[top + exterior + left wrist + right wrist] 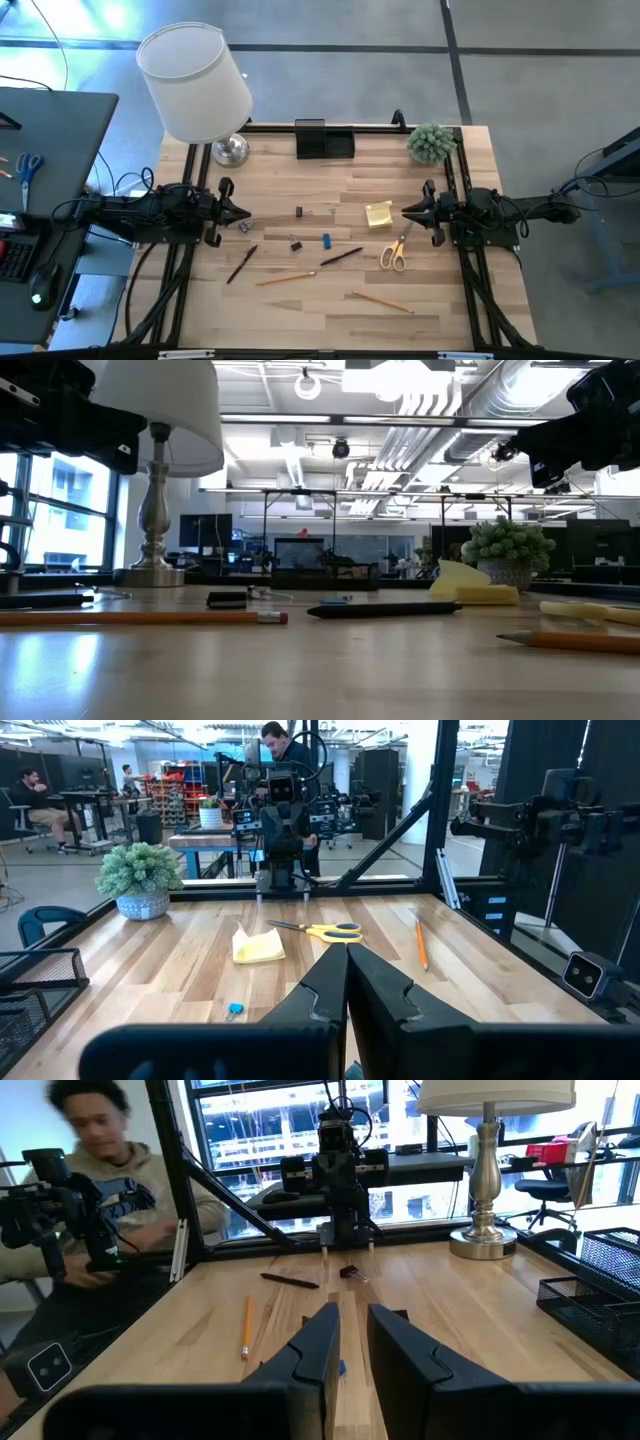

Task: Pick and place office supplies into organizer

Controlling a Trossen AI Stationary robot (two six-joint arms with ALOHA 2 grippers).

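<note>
The black organizer (pixel 324 140) stands at the table's far edge. The supplies lie loose on the wooden table between the arms: a yellow sticky-note pad (pixel 379 215), orange-handled scissors (pixel 396 252), two dark pens (pixel 241 264) (pixel 341 256), two wooden pencils (pixel 285 279) (pixel 381 300), a small blue piece (pixel 326 240) and small dark clips (pixel 298 211) (pixel 296 245). My left gripper (pixel 245 213) (pixel 347 960) hovers at the left, shut and holding nothing. My right gripper (pixel 405 211) (pixel 352 1325) hovers at the right beside the pad, its fingers a narrow gap apart and holding nothing.
A white-shaded lamp (pixel 200 85) with a chrome base stands at the far left corner, and a small potted plant (pixel 431 142) at the far right corner. A black frame (pixel 455 170) runs along the table's sides. A person (pixel 90 1170) sits beyond the table's near side.
</note>
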